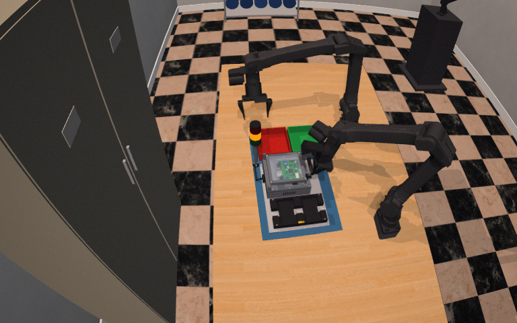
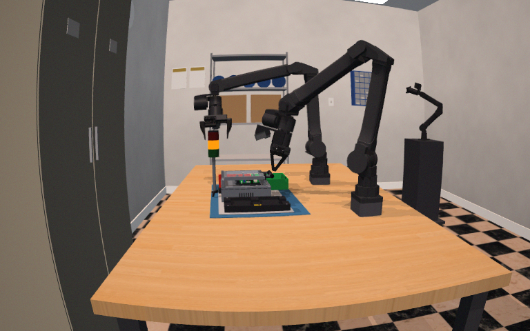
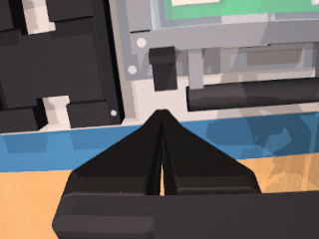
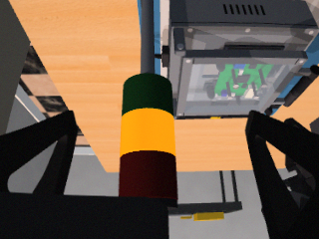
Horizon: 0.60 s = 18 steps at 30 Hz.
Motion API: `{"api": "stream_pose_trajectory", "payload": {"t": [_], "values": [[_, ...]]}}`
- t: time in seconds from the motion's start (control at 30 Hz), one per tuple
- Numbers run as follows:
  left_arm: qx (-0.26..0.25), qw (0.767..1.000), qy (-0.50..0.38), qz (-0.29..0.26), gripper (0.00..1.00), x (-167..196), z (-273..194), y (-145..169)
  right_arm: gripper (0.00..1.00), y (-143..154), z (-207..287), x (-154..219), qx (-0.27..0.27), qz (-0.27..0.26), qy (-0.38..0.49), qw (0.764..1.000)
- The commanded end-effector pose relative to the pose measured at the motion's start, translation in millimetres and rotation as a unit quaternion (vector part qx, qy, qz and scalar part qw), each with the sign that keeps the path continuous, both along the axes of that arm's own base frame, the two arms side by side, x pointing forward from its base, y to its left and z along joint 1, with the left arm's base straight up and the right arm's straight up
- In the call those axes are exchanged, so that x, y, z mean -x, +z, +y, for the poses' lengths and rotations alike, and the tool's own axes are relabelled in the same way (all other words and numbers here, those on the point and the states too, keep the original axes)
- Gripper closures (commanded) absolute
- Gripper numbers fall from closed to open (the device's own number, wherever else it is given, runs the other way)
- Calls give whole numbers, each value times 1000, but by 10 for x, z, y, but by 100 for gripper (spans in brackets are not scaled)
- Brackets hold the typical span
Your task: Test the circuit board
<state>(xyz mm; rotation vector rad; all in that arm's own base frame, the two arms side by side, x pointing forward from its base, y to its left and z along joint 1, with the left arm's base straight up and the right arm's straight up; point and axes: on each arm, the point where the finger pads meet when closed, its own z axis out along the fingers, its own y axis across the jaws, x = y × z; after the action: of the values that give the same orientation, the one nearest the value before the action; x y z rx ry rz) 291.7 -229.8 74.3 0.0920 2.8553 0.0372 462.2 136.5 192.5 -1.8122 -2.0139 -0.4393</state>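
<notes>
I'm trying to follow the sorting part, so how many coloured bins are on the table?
2: a red bin beside the signal light, and a green bin next to it, partly behind an arm.
</notes>
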Motion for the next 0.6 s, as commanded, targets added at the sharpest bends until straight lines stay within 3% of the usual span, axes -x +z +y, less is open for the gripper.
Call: {"api": "stream_pose_trajectory", "payload": {"t": [0.0,0.57], "values": [[21,998,61,4,100,-229,-41,157,0,218,109,-167,-3,-17,2,1000],[20,999,44,8,100,-157,-11,122,0,199,46,-116,-3,-20,2,1000]]}}
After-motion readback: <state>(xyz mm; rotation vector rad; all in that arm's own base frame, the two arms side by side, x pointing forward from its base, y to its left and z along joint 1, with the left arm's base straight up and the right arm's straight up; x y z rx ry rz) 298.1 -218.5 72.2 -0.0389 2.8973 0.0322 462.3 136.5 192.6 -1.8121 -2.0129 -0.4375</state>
